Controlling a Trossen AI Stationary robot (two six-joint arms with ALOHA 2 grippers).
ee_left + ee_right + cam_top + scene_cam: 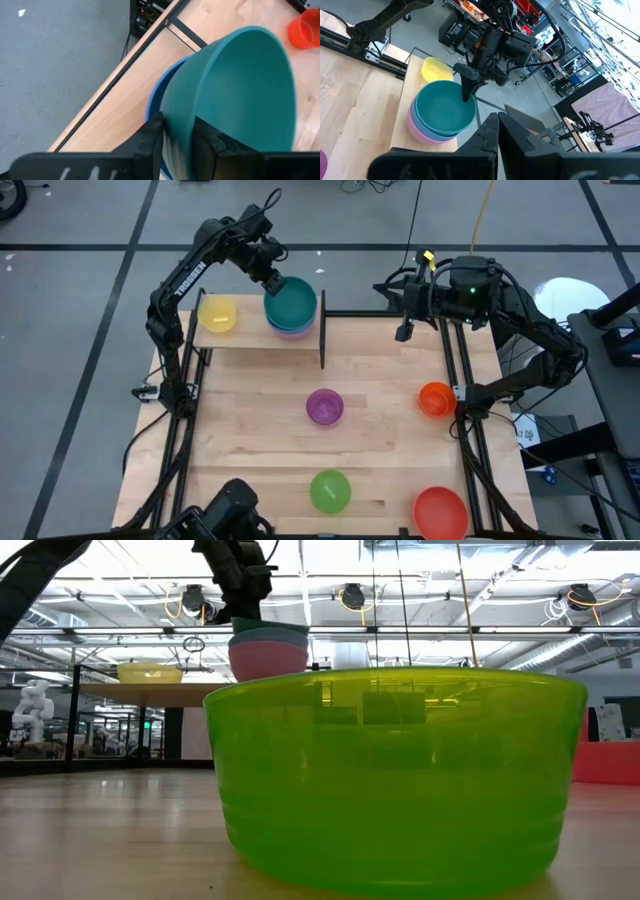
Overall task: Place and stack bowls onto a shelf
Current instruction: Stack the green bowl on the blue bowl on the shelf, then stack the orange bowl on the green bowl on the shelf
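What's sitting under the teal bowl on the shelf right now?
The teal bowl is nested in a blue bowl, which sits in a pink bowl on the shelf. Only their rims and outer walls show; their insides are covered.

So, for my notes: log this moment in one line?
left tool: astride teal bowl rim | stack: on shelf | right tool: shut, waiting
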